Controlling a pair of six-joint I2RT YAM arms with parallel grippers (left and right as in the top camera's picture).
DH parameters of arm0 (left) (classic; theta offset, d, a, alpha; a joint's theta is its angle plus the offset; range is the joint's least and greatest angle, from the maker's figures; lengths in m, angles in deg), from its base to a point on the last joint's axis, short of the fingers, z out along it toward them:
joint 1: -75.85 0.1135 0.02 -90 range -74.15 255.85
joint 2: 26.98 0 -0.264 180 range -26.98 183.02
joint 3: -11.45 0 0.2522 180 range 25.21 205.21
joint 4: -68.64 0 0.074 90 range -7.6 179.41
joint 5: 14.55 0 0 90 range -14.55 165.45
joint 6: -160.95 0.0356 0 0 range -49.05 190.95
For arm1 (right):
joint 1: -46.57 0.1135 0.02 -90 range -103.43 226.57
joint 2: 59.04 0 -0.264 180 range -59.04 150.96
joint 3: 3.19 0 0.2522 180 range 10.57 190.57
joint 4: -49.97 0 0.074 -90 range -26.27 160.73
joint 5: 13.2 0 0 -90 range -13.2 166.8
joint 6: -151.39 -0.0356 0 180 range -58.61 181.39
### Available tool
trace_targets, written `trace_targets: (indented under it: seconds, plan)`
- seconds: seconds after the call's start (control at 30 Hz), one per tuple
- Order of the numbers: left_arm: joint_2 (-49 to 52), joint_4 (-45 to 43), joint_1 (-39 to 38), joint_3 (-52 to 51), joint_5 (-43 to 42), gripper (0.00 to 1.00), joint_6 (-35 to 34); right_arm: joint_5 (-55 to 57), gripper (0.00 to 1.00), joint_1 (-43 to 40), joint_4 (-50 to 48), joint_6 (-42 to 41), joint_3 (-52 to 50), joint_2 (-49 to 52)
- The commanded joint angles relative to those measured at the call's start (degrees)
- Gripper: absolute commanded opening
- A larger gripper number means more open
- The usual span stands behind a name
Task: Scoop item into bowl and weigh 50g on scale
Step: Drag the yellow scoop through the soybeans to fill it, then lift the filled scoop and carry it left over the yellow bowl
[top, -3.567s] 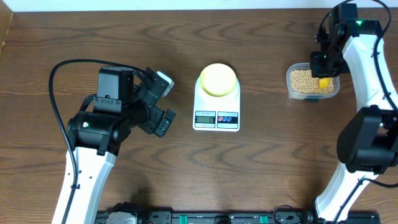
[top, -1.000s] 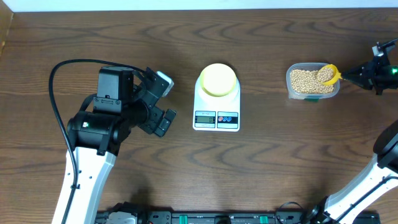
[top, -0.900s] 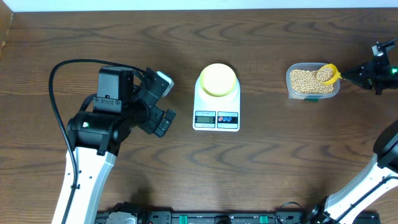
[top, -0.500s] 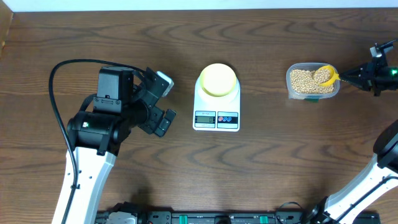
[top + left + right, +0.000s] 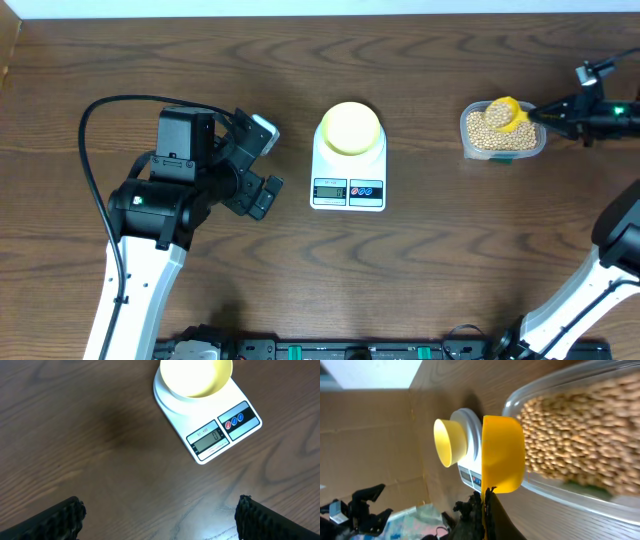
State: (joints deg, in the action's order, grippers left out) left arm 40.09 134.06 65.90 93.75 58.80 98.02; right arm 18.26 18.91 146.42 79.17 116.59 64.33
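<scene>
One desk (image 5: 450, 280): brown wood.
Left tool (image 5: 272, 163): spread wide, grasping nothing.
Right tool (image 5: 545, 113): clenched on yellow scoop (image 5: 505, 110) over tub (image 5: 470, 148).
Scale (image 5: 348, 190): mid-desk, carrying empty bowl (image 5: 351, 127).
Beans (image 5: 485, 130): in tub, right of scale.

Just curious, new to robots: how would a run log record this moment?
right fingers: shut on scoop over beans | bowl: empty, on scale | left fingers: open, empty

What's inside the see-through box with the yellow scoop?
Lots of tan beans fill the clear tub. The yellow scoop, pinched in the right gripper, hangs over them. The tub's bottom is hidden under the beans.
</scene>
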Motion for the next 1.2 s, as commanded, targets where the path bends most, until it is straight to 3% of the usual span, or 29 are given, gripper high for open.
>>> trace_targets:
  seconds: [0.0, 0.87, 1.17]
  plan:
    - [0.3, 0.2, 0.2, -0.1, -0.9, 0.98, 0.8, -3.8, 0.01, 3.0, 0.0, 1.6, -0.1, 0.7]
    - [0.3, 0.2, 0.2, -0.1, -0.9, 0.98, 0.8, -6.3, 0.01, 25.7, -5.2, -4.3, 3.0, 0.7]
    - [0.3, 0.2, 0.2, -0.1, -0.9, 0.98, 0.8, 3.8, 0.01, 32.3, -6.5, -9.3, 11.7, 0.7]
